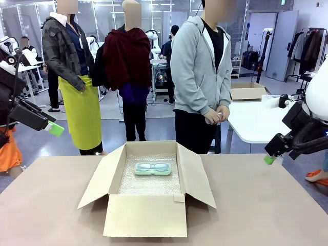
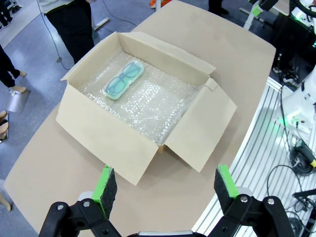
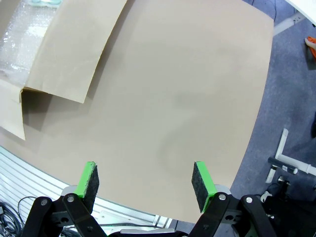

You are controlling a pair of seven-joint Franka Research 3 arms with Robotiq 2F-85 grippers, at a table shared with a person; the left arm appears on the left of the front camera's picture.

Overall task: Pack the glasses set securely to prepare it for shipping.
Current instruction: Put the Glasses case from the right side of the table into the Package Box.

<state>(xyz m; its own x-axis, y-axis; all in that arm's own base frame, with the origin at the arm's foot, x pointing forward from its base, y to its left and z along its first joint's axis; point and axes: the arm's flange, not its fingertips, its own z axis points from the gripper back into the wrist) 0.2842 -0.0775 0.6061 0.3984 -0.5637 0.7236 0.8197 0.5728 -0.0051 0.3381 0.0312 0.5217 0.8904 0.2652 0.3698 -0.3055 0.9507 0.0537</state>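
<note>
Left gripper (image 2: 165, 181) and right gripper (image 3: 145, 178) hang wide open, empty. Mint case (image 2: 123, 80) lies upper left in my left wrist view, on bubble wrap (image 2: 158, 106) inside the box (image 2: 106, 143); I'd come down between the flaps (image 2: 202, 126) without nudging it

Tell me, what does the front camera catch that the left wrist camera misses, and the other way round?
Front view, not the left wrist view: the person's clasped hands at the far side, and a second cardboard box behind the person.

Left wrist view, not the front: cables lying beside the table's near edge.

Both: the open cardboard box, its bubble wrap, the mint green glasses case lying on that wrap, and the left gripper, fingers apart, holding nothing.
</note>
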